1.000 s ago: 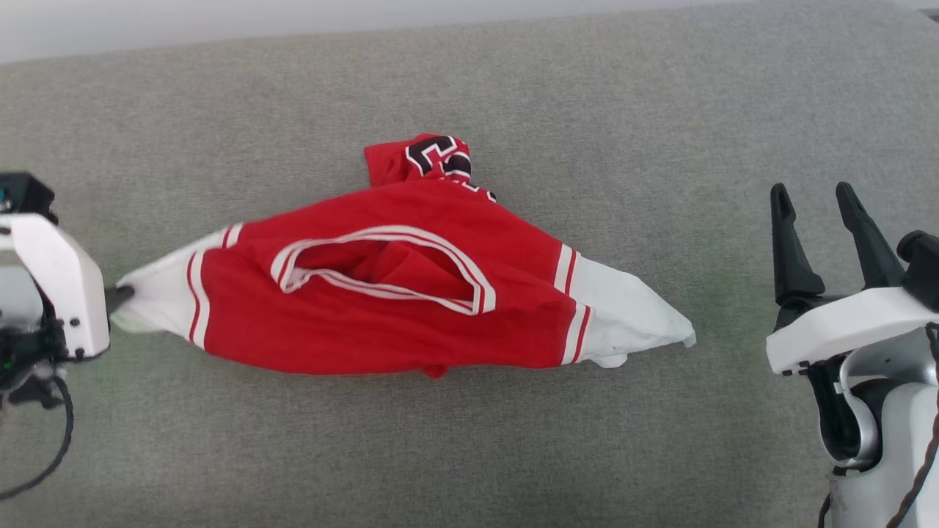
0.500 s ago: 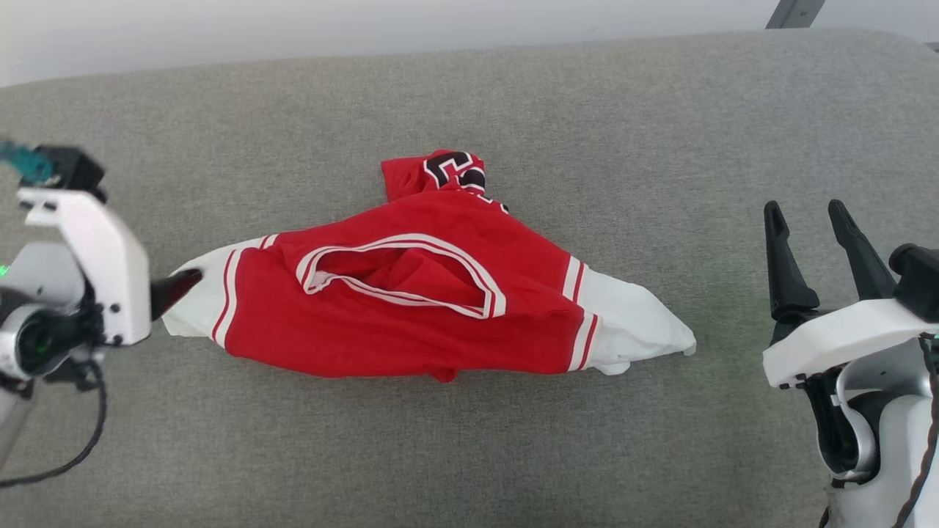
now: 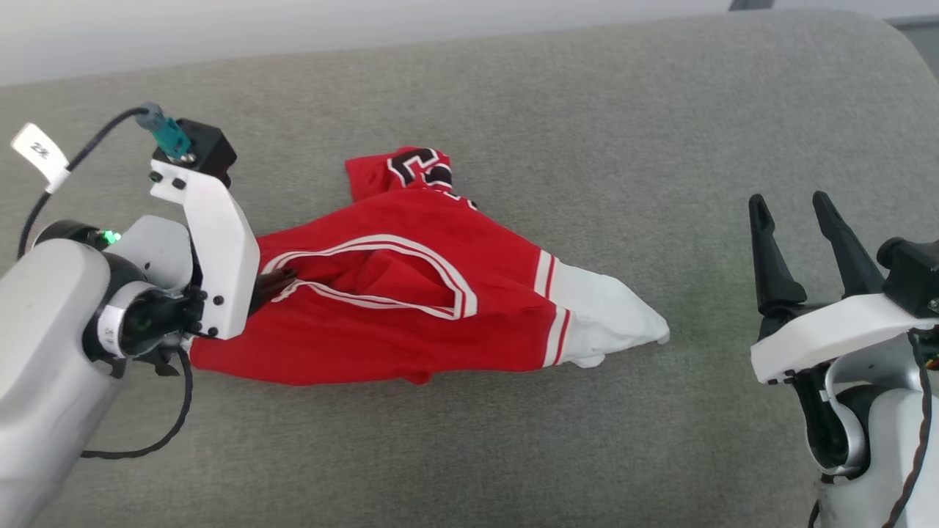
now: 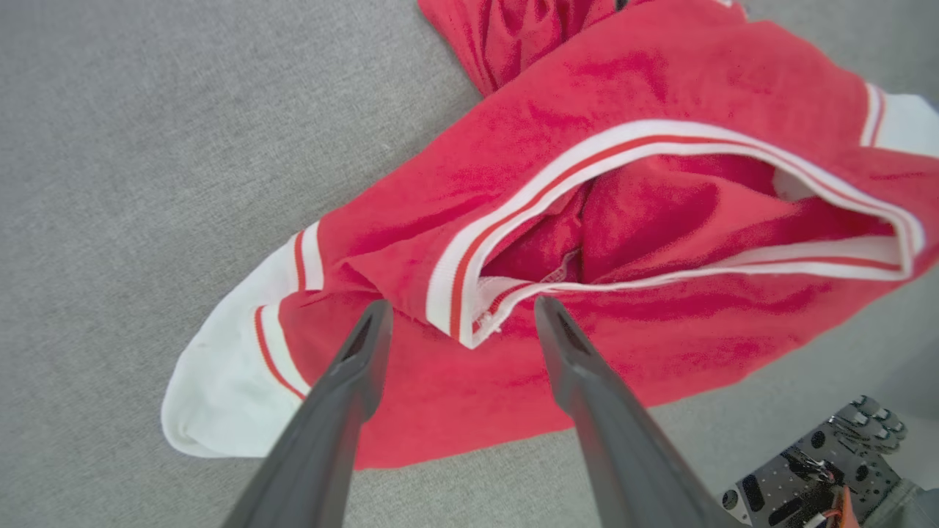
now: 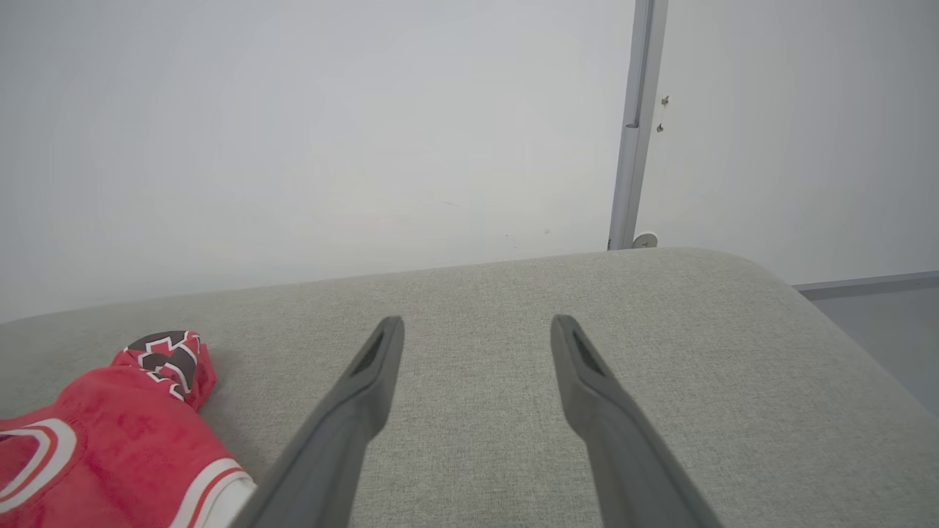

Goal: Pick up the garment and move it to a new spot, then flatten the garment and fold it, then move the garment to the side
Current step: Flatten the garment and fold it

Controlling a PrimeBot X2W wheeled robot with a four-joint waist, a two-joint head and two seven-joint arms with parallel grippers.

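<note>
The garment [image 3: 411, 293], a red jersey with white sleeve ends and a striped collar, lies crumpled on the grey cushion, a lettered fold sticking out at its far side. My left gripper [image 3: 275, 284] hovers open over its left part. In the left wrist view the left gripper [image 4: 462, 309] straddles the left end of the collar of the garment [image 4: 623, 81], with nothing pinched between the fingers. My right gripper [image 3: 788, 213] stands open to the right of the white sleeve, apart from the cloth. From the right wrist, the right gripper [image 5: 477, 326] is empty, with the garment [image 5: 132, 433] at lower left.
The grey upholstered surface [image 3: 587, 110] ends at a white wall along the back and rounds off at the far right corner [image 5: 763, 279]. A metal post [image 5: 634, 125] stands against the wall. Part of the robot's base [image 4: 821, 469] shows below the left gripper.
My left gripper has let go of the white left sleeve end, opened, and moved right over the garment to the collar. The right gripper has stayed open in place.
</note>
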